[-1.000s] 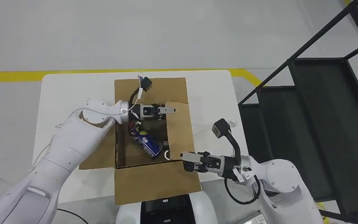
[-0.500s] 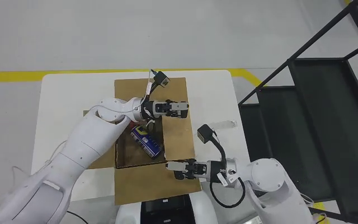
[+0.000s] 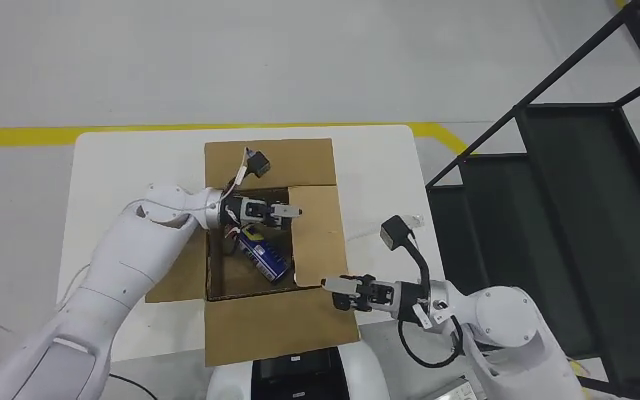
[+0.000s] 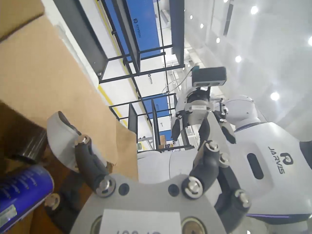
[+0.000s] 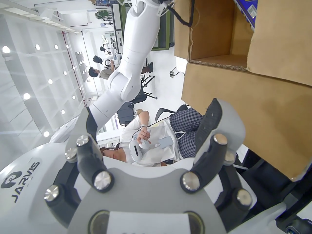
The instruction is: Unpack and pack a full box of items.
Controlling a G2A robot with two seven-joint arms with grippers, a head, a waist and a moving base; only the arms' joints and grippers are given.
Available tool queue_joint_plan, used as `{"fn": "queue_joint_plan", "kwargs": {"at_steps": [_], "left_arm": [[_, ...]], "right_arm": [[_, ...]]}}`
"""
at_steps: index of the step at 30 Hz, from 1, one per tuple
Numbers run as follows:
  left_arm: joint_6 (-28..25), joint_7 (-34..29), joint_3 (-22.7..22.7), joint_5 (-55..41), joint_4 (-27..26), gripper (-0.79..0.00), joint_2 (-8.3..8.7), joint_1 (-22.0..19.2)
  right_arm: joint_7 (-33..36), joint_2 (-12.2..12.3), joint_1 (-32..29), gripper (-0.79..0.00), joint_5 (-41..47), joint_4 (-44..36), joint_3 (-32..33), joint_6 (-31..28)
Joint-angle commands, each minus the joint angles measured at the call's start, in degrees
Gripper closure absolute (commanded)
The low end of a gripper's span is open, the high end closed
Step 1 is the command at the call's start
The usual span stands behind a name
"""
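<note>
1. Worktop (image 3: 110, 190): white. It carries the box at its centre.

2. Box (image 3: 270, 160): brown cardboard, with three flaps folded outward and the right flap folded inward, partly covering the opening. The opening faces up. The right wrist view shows the near flap and one inner wall of the box (image 5: 243, 98).

3. Spray can (image 3: 262, 257): blue, lying tilted on the floor inside the box, towards the near wall. It has not moved over the last second. In the left wrist view the spray can (image 4: 22, 191) lies just beside a dark round item (image 4: 24, 144), also inside the box. Whether the two touch cannot be told.

4. Left claw (image 3: 285, 211): above the box opening, beside the right flap and higher than the spray can. The fingers are spread wide and hold nothing, as the left wrist view confirms for the left claw (image 4: 131, 122). Half a second ago this claw was over the right flap, closer to the far flap. It has since drawn back over the opening.

5. Right claw (image 3: 335, 288): at the near right corner of the box, outside the opening, where the near flap meets the right flap. The fingers of the right claw (image 5: 151, 118) are spread wide and hold nothing. Half a second ago this claw was over the near flap. It has since shifted out towards the corner.
</note>
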Motion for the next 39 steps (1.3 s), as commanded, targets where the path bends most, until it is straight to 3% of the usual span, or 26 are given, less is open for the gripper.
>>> {"fn": "queue_joint_plan", "kwargs": {"at_steps": [1, 5, 9, 19, 25, 30, 39], "left_arm": [[0.37, 0.72, -1.22, 2.92, -2.05, -0.785, 0.90, 2.01], [0.59, 2.88, -2.27, 8.28, -4.28, -0.785, 1.78, 4.15], [0.35, 5.33, -1.78, 8.38, -5.06, -0.785, 1.37, 5.10], [-3.12, 10.00, 2.84, 1.46, 1.06, -0.785, -3.10, 1.27], [-7.73, 9.47, 2.55, -4.54, 1.18, -0.785, -4.85, -0.61], [-7.75, 8.52, 3.37, -8.14, 1.37, -0.785, -6.36, -1.75], [-8.53, 8.36, 9.10, -10.13, 4.99, -0.785, -11.30, -5.05]], "right_arm": [[-0.01, 0.16, -0.61, -0.785, 0.16, -0.31, 0.46, -0.08], [-0.29, 0.45, -1.69, -0.785, 0.15, -0.58, 0.83, -0.47], [-0.83, 0.67, -2.08, -0.785, 0.35, -0.58, 0.63, -0.97], [-0.91, 1.23, -2.04, -0.785, 1.18, -0.58, -0.62, -1.67], [-1.06, 1.52, -0.94, -0.785, 0.92, -0.58, -2.69, -1.41], [-1.57, 1.80, -0.08, -0.785, -0.71, -0.58, -4.33, -0.55], [-2.92, 2.40, 0.09, -0.785, -4.09, -0.54, -5.58, 1.20]]}}
